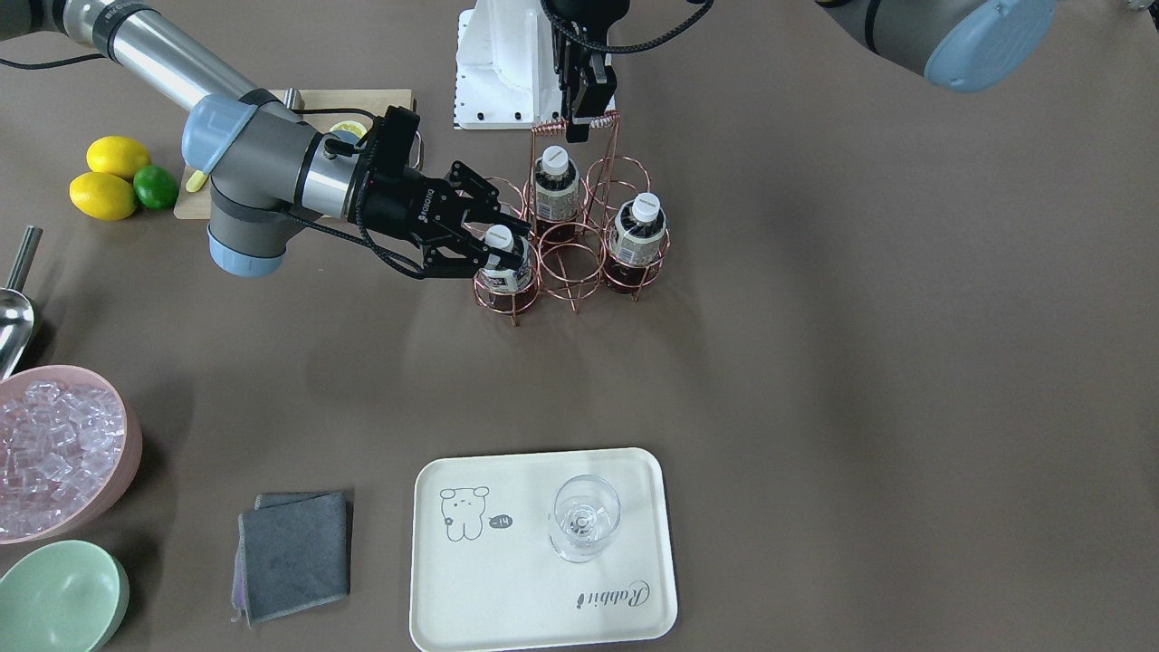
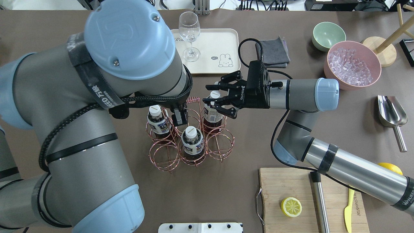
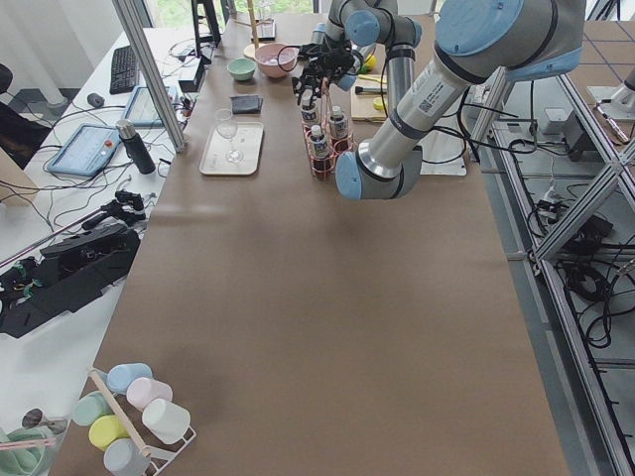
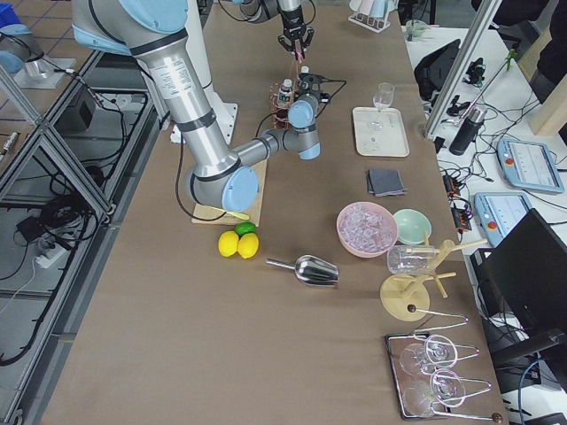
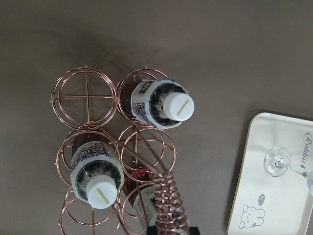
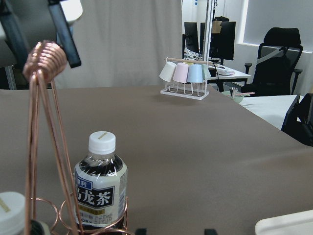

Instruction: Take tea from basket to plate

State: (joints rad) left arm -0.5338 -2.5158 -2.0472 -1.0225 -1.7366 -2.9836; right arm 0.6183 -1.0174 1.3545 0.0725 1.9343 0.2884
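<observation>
The copper wire basket stands mid-table with three tea bottles in its rings. My right gripper comes in from the side, closing on the tea bottle at its neck. That bottle stands in its ring, and it also shows in the overhead view. The two other bottles stand untouched. My left gripper hangs from above, shut on the basket's coiled handle. The cream plate lies apart, towards the operators' side.
A clear stemmed glass stands on the plate. A grey cloth, a pink bowl of ice and a green bowl lie beside the plate. A cutting board, lemons and a metal scoop lie on my right side.
</observation>
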